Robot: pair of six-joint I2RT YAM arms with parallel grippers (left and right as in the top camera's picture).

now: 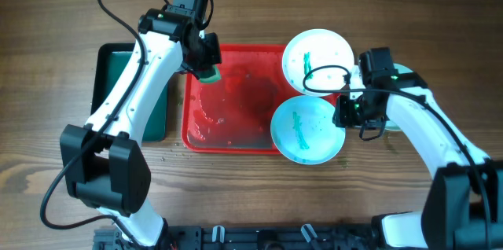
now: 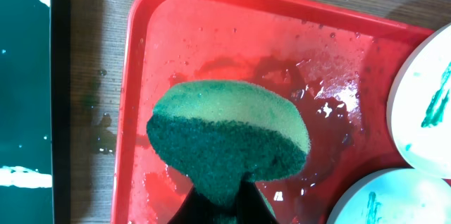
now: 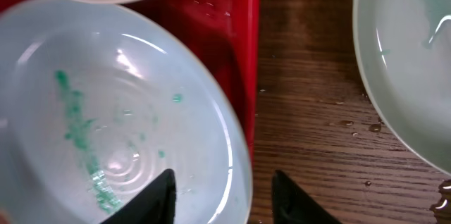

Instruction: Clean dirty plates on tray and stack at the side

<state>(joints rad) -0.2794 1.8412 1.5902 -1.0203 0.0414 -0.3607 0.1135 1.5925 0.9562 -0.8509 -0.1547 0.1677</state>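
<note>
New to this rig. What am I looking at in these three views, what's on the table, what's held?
Two robot arms at a wooden table. The overhead view shows everything; the other two views come from wrist cameras. The left gripper is shut on a green sponge above the wet red tray. The right gripper is open astride the rim of an aqua plate with green smears. A white plate sits behind it, another plate on the wood. A dark green tray lies left.

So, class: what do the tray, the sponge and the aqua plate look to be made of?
Tray: likely red plastic, glossy and wet. Sponge: soft foam, with a darker green scouring layer. Aqua plate: smooth, shiny, perhaps plastic or glazed ceramic; hard to tell.
</note>
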